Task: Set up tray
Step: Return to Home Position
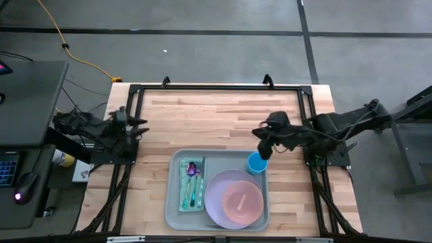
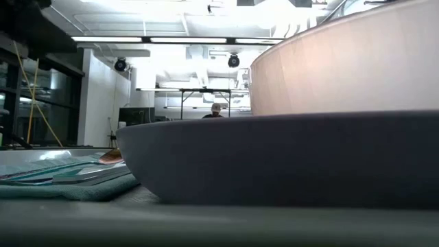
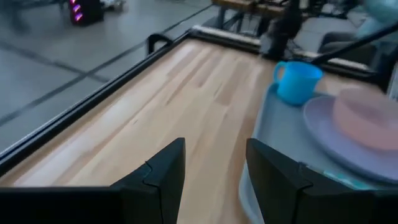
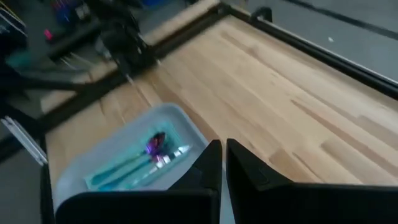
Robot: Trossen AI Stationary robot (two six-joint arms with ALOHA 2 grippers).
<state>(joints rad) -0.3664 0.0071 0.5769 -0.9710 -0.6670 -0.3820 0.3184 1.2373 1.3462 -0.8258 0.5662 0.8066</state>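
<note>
The pale grey-green tray (image 1: 174,202) lies at the table's near middle. On it are a teal napkin (image 1: 192,187) with cutlery (image 4: 155,149), a lavender plate (image 1: 217,196) carrying a pink bowl (image 1: 241,202), and a blue cup (image 1: 257,163) standing in the far right corner. My right gripper (image 1: 264,150) hovers just beyond the cup, its fingers (image 4: 208,163) shut on nothing. My left gripper (image 3: 214,177) is moving, open, at the table's left edge (image 1: 138,125), facing the tray (image 3: 273,124) and the cup (image 3: 297,79).
Bare wood (image 1: 202,121) spans the far half of the table, inside a black frame (image 1: 216,86). The low view is filled by the plate's rim (image 2: 274,158) and the bowl (image 2: 343,68). A person (image 2: 216,110) stands far back in the room.
</note>
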